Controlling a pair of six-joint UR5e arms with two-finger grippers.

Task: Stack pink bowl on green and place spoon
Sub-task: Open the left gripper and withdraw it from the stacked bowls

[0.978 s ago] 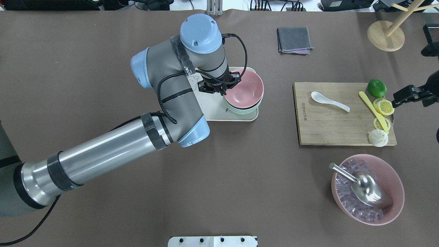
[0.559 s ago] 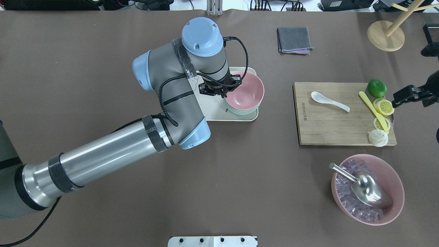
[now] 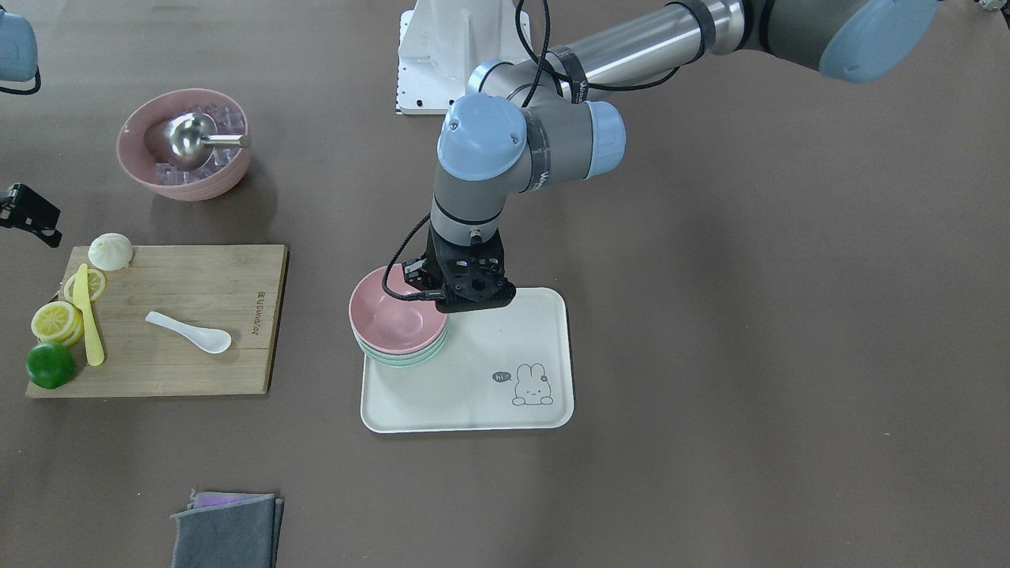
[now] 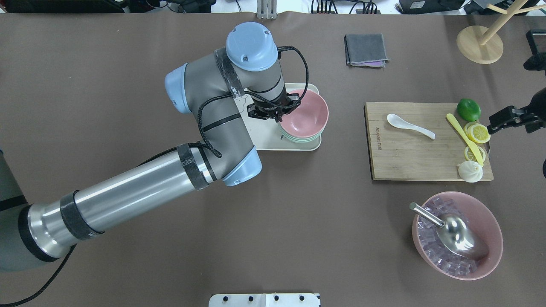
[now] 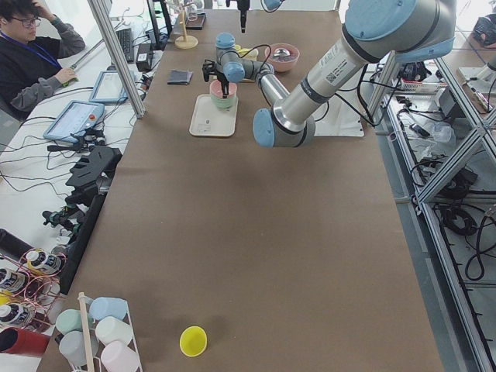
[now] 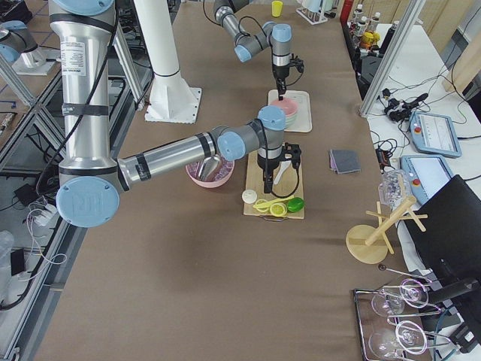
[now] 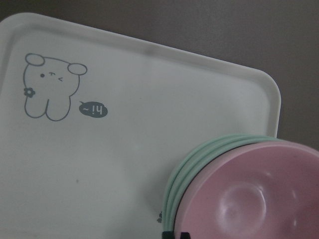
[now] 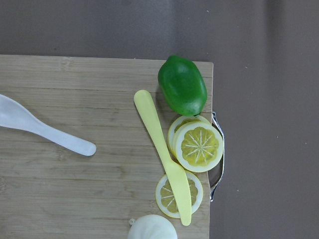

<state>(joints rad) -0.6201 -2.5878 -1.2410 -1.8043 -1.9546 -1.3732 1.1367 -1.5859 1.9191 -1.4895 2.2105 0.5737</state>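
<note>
The pink bowl [image 4: 305,113] sits nested, level, on top of the green bowls [image 7: 182,174]. Their mint rims show as thin rings under it. The stack stands at one corner of a cream tray [image 3: 473,379] printed with a small rabbit [image 7: 50,94].

The left arm reaches across the counter [image 4: 298,221] and points its tool [image 4: 277,115] straight down at the pink bowl's rim, on the side facing the middle of the tray. In the left wrist view only two dark fingertip ends show, at the bottom edge beside that rim. They are closed on the rim, pinching it.

The spoon [image 4: 409,126] lies flat on a wooden cutting board [image 4: 405,157], well apart from the tray. Its scoop is toward the board's far corner nearest the tray, and its handle angles toward the fruit.

Along the board's other end lie a green lime [image 8: 182,85], lemon slices [image 8: 198,146], a yellow knife [image 8: 164,159] resting across one slice, and a white bun [image 4: 470,171].

The right tool [image 4: 495,121] hangs just off that end of the board, near the lemon slices, holding nothing visible. Whether its fingers are spread or together cannot be told.

Nearer the robot stands a larger pink bowl [image 4: 490,221] of ice cubes holding a metal scoop [image 4: 458,232]. A folded grey cloth [image 4: 366,49] lies on the far side of the counter.
</note>
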